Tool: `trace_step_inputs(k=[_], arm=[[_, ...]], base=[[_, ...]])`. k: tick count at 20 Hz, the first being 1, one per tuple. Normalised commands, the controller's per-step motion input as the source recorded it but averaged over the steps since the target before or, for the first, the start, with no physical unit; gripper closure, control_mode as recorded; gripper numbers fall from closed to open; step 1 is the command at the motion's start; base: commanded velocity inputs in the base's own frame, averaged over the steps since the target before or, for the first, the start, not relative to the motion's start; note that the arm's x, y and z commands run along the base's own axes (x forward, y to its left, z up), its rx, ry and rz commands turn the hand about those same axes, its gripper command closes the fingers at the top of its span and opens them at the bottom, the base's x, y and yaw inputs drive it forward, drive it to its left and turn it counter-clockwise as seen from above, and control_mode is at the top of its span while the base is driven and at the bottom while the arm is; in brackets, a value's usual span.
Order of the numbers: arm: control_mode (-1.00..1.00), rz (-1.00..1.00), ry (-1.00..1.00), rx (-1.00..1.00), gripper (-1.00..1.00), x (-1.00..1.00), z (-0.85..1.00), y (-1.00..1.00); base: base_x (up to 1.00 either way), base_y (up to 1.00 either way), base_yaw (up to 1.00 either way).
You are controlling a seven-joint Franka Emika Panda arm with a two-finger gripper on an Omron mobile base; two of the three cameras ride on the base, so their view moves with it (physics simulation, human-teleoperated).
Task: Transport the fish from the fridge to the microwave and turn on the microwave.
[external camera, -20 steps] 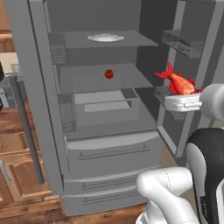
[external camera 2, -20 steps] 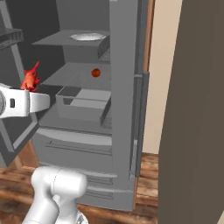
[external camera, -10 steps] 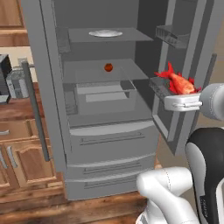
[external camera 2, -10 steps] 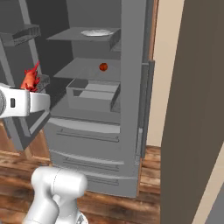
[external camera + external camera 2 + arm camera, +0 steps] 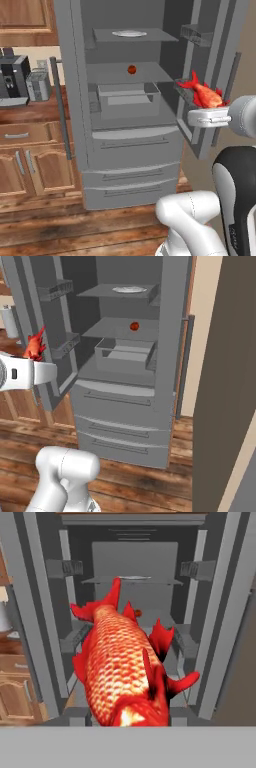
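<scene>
A: Where's your fish (image 5: 204,93)?
B: Grasped in your fingers (image 5: 209,116), held outside the open fridge (image 5: 125,125), between its two doors; tail toward the shelves.
A: Inside?
B: A tomato (image 5: 132,69) on the middle shelf; a plate (image 5: 129,33) above.

The fish (image 5: 125,667) has glossy, scaly red-orange skin. The fridge (image 5: 132,165) is smooth matt grey, like brushed metal. The floor (image 5: 150,481) is polished dark wood planks; the cabinets (image 5: 25,165) at left are varnished brown wood.
</scene>
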Motion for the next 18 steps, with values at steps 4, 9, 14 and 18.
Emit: trace_step_inputs(k=[4,9,14,18], arm=[[1.0,0.0,0.0,0.0,1.0,0.0,0.0,0.0],[1.0,0.0,0.0,0.0,1.0,0.0,0.0,0.0],[1.0,0.0,0.0,0.0,1.0,0.0,0.0,0.0],[1.0,0.0,0.0,0.0,1.0,0.0,0.0,0.0]], base=[[-0.25,0.39,0.14],[-0.2,0.36,0.16],[-0.13,0.49,0.11],[-0.06,0.66,0.07]])
